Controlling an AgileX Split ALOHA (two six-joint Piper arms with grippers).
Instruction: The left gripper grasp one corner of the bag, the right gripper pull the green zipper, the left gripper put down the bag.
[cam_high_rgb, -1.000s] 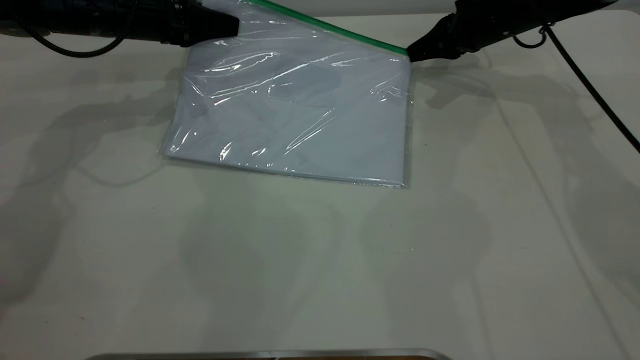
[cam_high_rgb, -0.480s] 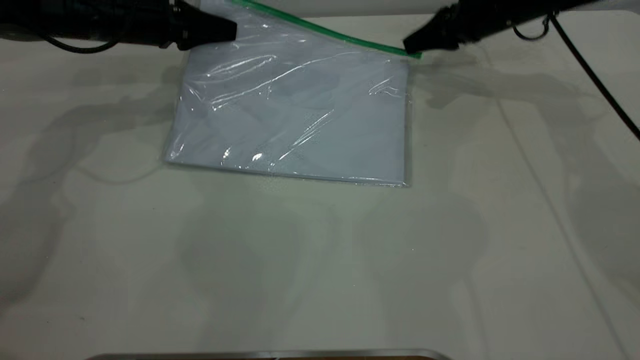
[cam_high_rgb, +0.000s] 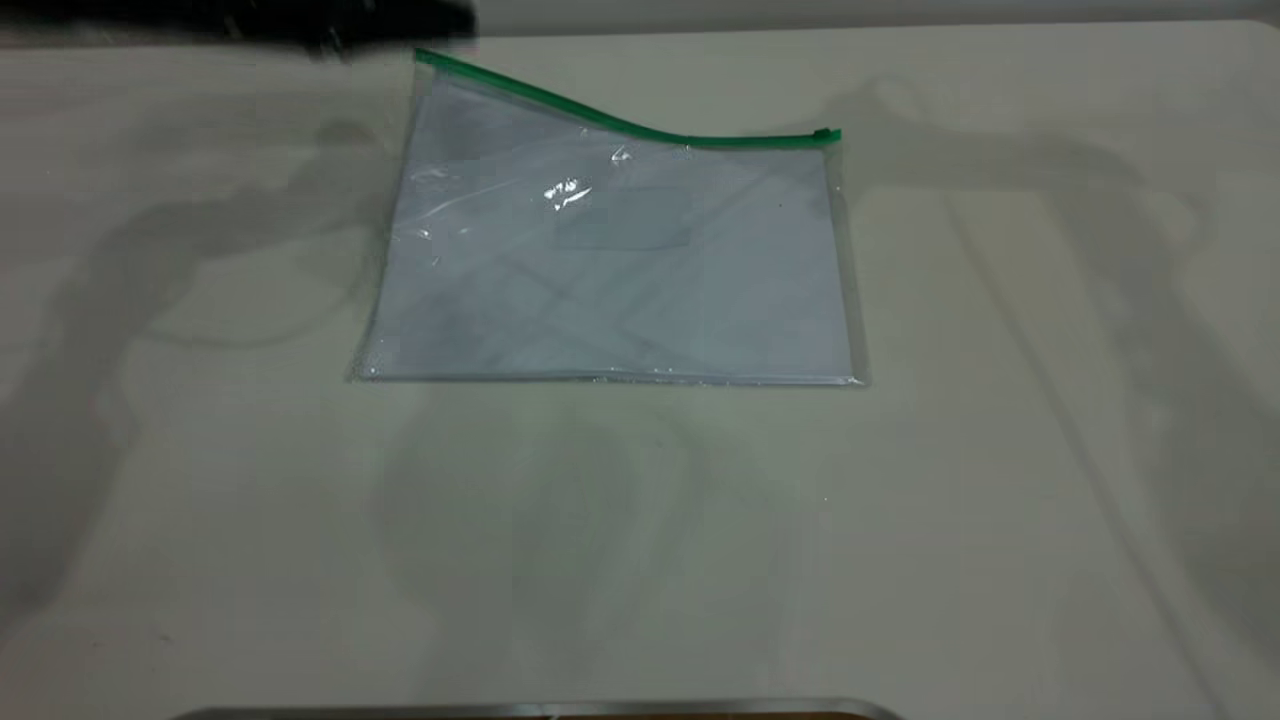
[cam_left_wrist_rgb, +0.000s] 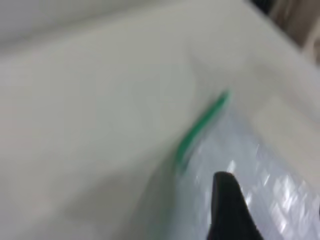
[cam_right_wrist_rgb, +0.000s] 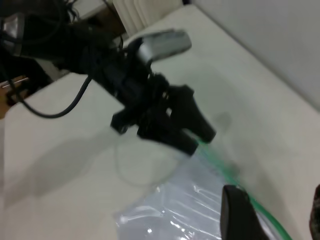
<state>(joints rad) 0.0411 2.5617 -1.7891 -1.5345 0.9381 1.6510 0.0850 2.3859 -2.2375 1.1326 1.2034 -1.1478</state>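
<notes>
Bag: the clear document pouch (cam_high_rgb: 610, 270) is lying on the desk (cam_high_rgb: 640, 560), a little toward 12 o'clock from the desk's centre in the exterior view, with white paper and a small card pocket (cam_high_rgb: 622, 218) showing through the plastic.
Green zipper: the green zipper (cam_high_rgb: 600, 115) is running along the pouch's 12 o'clock edge, rising off the desk toward the 10 o'clock corner and lying flat toward 2 o'clock, where the small slider tab (cam_high_rgb: 826, 134) is sitting at the strip's end.
Left end effector: the left end effector (cam_right_wrist_rgb: 202, 140) is hovering at the pouch's raised 10 o'clock corner, at the exterior view's top edge; its two black fingers (cam_right_wrist_rgb: 200, 120) are standing wide apart, and nothing is showing gripped between them.
Right end effector: the right end effector (cam_right_wrist_rgb: 275, 212) is out of the exterior view; its wrist camera is showing two dark fingertips spread apart above the zipper edge, holding nothing.
</notes>
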